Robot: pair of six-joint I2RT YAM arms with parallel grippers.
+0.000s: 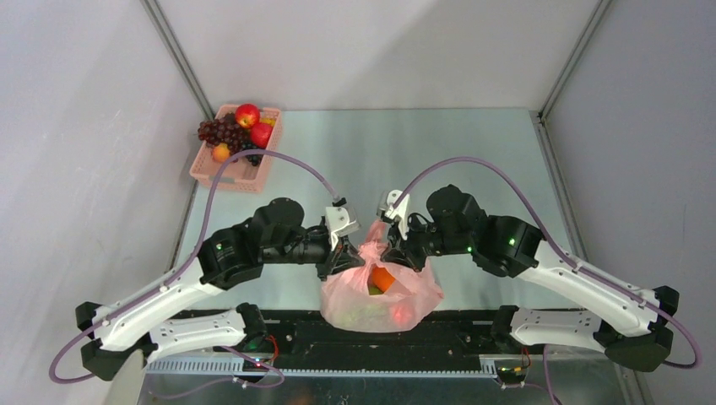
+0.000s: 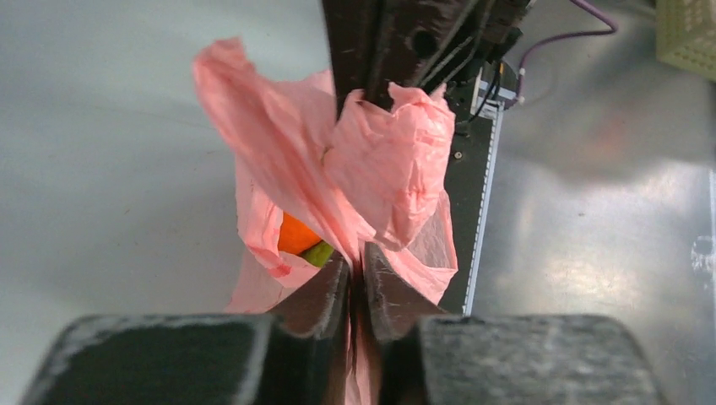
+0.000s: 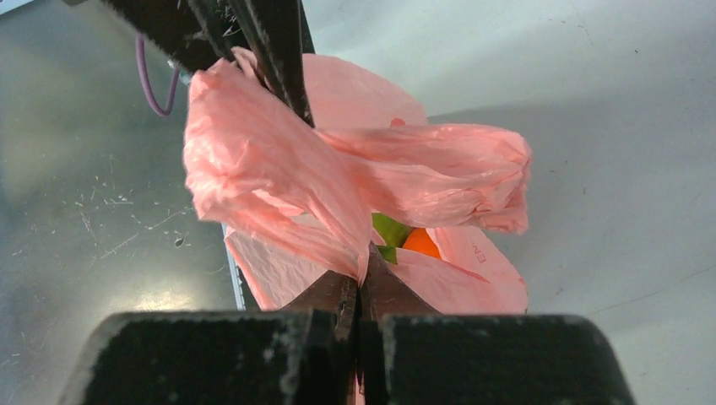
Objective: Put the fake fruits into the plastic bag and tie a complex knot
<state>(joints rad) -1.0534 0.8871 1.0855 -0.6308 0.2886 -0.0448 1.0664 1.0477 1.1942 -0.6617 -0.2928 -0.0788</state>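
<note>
At the table's (image 1: 473,152) far left corner, more fake fruits (image 1: 239,128) are held in a pink basket (image 1: 230,175). The left gripper (image 1: 336,257) is clenched on bunched film at the top of the plastic bag (image 1: 363,308), which is set at the near edge between the arms, with an orange (image 1: 382,278) and a green fruit (image 3: 390,229) seen inside. The right gripper (image 1: 397,250) is likewise pinched tight on the bag's gathered top, just beside the left one.
</note>
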